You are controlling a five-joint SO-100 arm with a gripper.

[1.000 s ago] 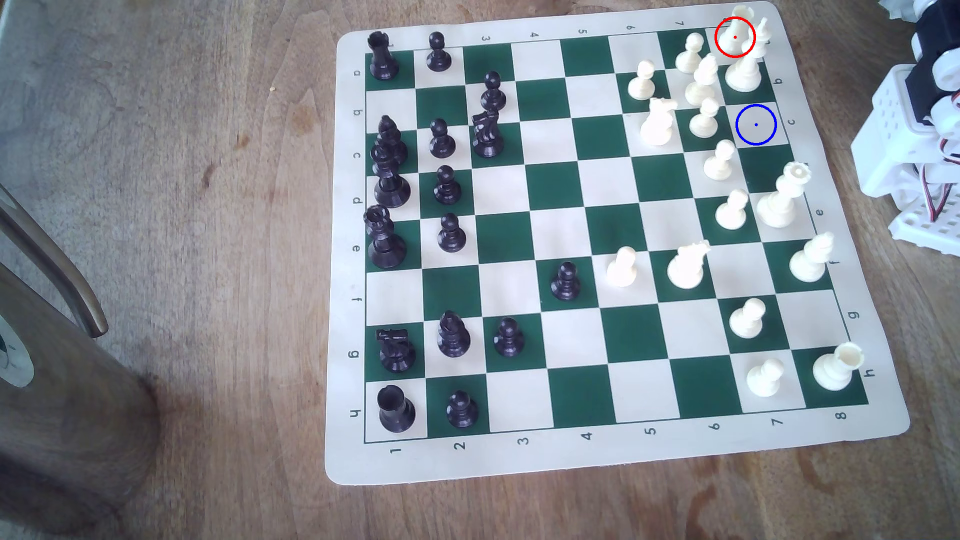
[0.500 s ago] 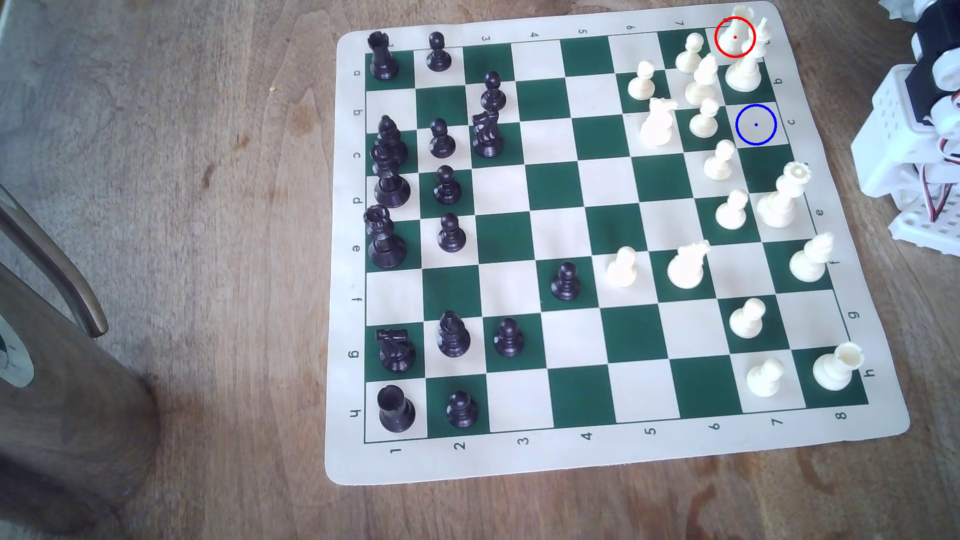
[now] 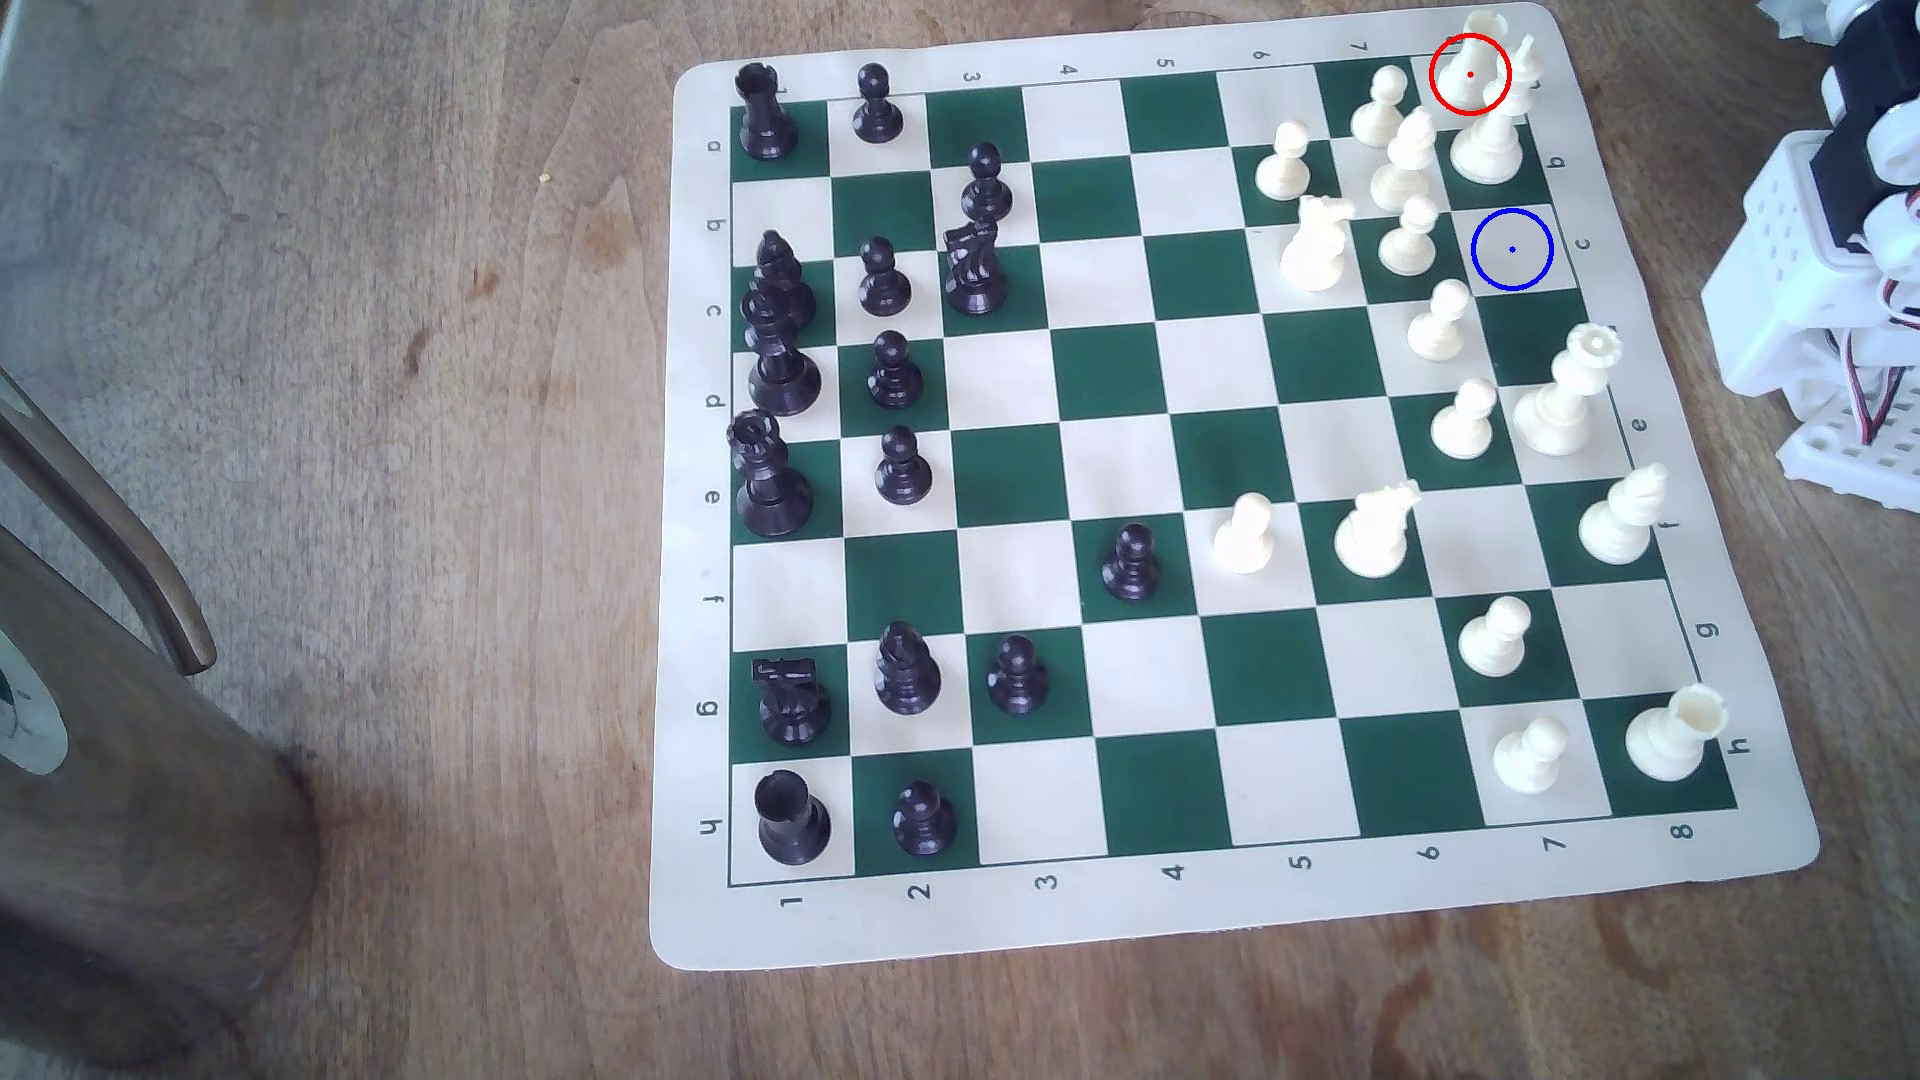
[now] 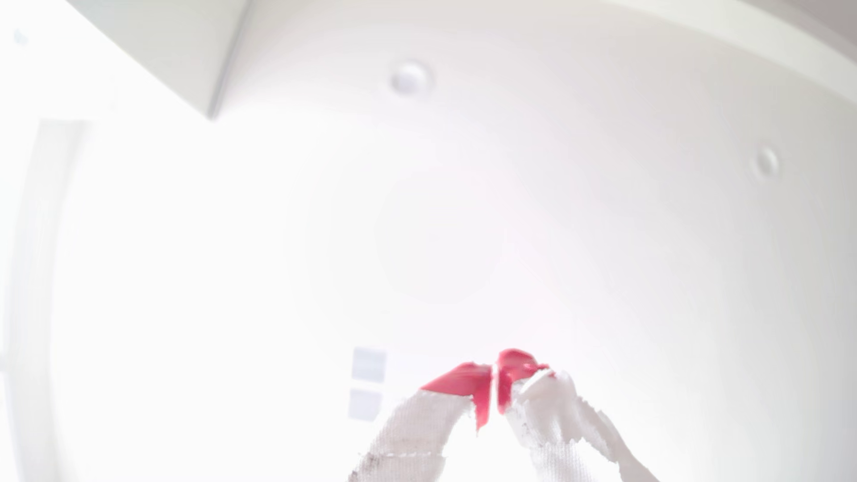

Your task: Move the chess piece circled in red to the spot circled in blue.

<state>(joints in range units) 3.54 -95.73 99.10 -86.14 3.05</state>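
Observation:
The cream rook circled in red [image 3: 1476, 62] stands upright at the far right corner of the chess mat [image 3: 1226, 914] in the exterior view. Two squares nearer along the mat's right column lies the spot circled in blue [image 3: 1512, 249], a bare cream square. A tall cream piece [image 3: 1488, 145] stands on the green square between them. Part of the white arm [image 3: 1829, 260] sits folded beyond the mat's right edge. In the wrist view my gripper [image 4: 494, 371] points at a bright ceiling, its red-tipped fingers [image 4: 463, 377] pressed together with nothing between them.
Cream pawns [image 3: 1410, 241] and a knight [image 3: 1314, 249] crowd the squares to the exterior view's left of the blue ring. A cream queen [image 3: 1564, 395] stands two squares nearer. Black pieces [image 3: 774, 363] line the mat's left side. A dark cylinder [image 3: 125, 789] stands at the table's left.

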